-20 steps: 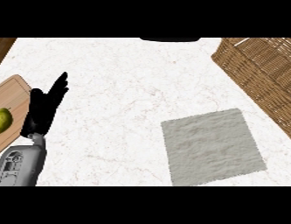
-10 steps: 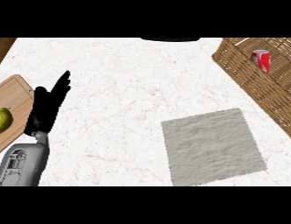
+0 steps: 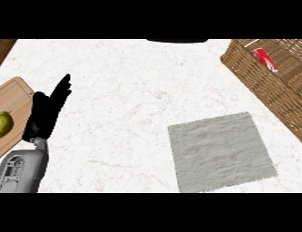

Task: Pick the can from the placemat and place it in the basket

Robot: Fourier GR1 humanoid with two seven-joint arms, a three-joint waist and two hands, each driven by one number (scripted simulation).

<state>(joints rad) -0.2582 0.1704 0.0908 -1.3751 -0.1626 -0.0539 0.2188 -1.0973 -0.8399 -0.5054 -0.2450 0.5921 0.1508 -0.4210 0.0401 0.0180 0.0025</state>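
White marbled surface (image 3: 133, 90). Red can (image 3: 265, 60) lies on its side inside basket (image 3: 274, 102), 1 o'clock, well apart from placemat (image 3: 221, 152) at 5 o'clock. Left hand (image 3: 46, 113) at 9 o'clock, fingers straight, holding nothing. Can likely light, stiff, smooth, rolls easily; grasp across mid-body.

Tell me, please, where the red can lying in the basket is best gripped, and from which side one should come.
Grip the can across the middle of its round body, coming from straight above. It lies on its side in the basket, its long axis slanting from upper left to lower right, so close across the narrow width. The wicker walls probably hinder a sideways approach.
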